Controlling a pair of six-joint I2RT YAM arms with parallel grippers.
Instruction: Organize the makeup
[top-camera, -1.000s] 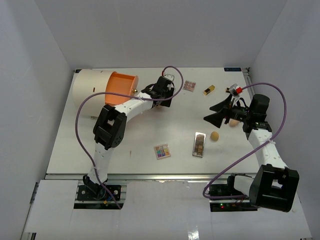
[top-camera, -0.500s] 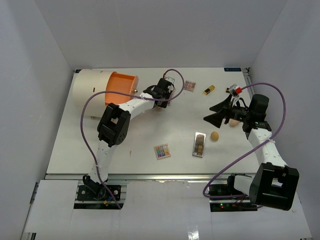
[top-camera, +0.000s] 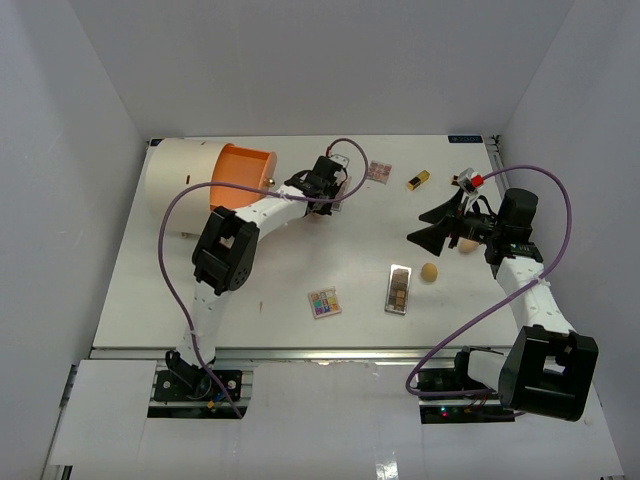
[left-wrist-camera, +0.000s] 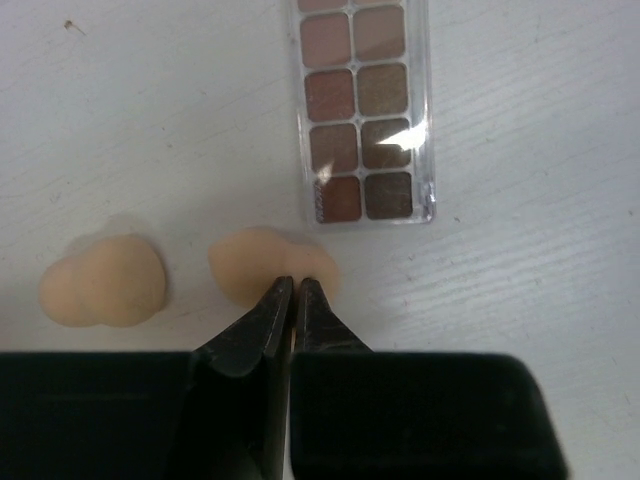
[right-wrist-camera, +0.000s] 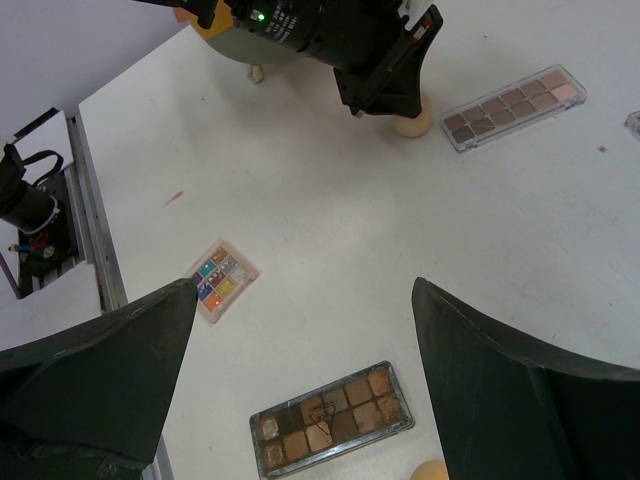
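Observation:
My left gripper (left-wrist-camera: 295, 285) is shut, its tips pinching the near edge of a tan sponge (left-wrist-camera: 262, 262). A second tan sponge (left-wrist-camera: 102, 282) lies to its left. A long pink-brown eyeshadow palette (left-wrist-camera: 365, 110) lies just beyond. From the right wrist the same left gripper (right-wrist-camera: 400, 108) stands tip-down on that sponge (right-wrist-camera: 411, 123), beside the long palette (right-wrist-camera: 512, 105). My right gripper (right-wrist-camera: 304, 285) hangs open and empty above a brown palette (right-wrist-camera: 330, 418) and a colourful square palette (right-wrist-camera: 222, 278). In the top view the left gripper (top-camera: 320, 203) is at mid-back and the right gripper (top-camera: 418, 226) at the right.
A cream cylinder (top-camera: 185, 180) with an orange drawer (top-camera: 243, 178) lies at the back left. A small pink palette (top-camera: 378, 171) and a gold-black lipstick (top-camera: 418, 180) sit at the back. Another tan sponge (top-camera: 429, 271) rests by the brown palette (top-camera: 399, 289), and one more sponge (top-camera: 467, 245) lies behind the right gripper.
The left gripper's jaws have closed from open to shut at the tan sponge. Its arm has shifted slightly. The right arm has not moved.

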